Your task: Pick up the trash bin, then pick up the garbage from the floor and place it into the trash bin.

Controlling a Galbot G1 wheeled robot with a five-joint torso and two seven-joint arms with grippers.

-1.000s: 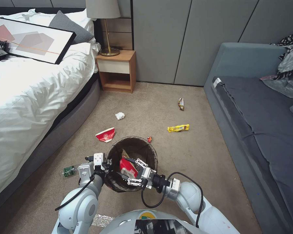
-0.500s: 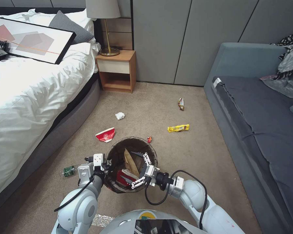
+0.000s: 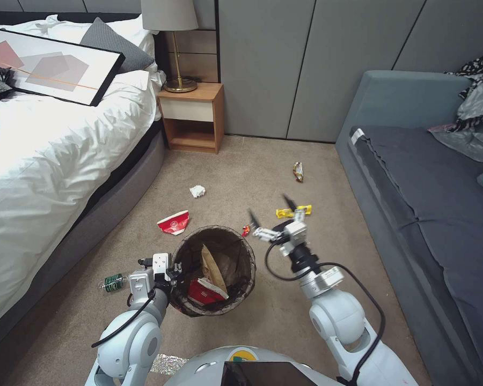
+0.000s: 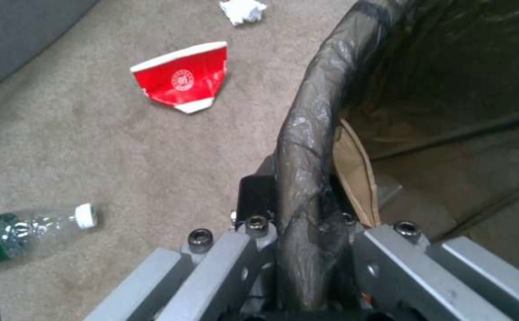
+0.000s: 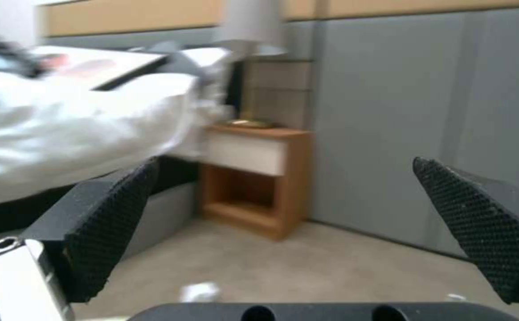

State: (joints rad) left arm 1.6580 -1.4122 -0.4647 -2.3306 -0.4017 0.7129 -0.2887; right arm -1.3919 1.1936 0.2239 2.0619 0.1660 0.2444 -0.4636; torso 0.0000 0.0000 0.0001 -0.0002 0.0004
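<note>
The trash bin [image 3: 213, 271] was held off the carpet [image 3: 327, 268] in front of the robot, its liner-covered rim pinched by the left gripper [image 3: 173, 274], whose jaws were clamped over the rim on the side nearest the bed [image 3: 48, 161]; the left wrist view showed the dark liner [image 4: 307, 178] running down between the metal fingers [image 4: 235, 263]. Inside the bin lay a crushed red cup [image 3: 201, 292] and a tan paper tray [image 3: 212, 264] leaning against the wall. The right gripper [image 3: 273, 217] hung in the air just beyond the bin's far right edge, raised above the floor, its jaws spread wide and holding nothing, with the black pads [image 5: 111, 223] well apart in the right wrist view. A yellow wrapper [image 3: 294, 211] lay on the carpet just behind that gripper as seen from the head, and a small red scrap [image 3: 246, 230] sat beside the bin's far rim. Farther off lay a brown wrapper [image 3: 298, 171] near the sofa [image 3: 424, 214]. On the bed side of the bin, a flattened red-and-white cup [image 3: 174, 222], a white tissue wad [image 3: 197, 191] and a green-labelled bottle [image 3: 112, 282] rested on the floor.
</note>
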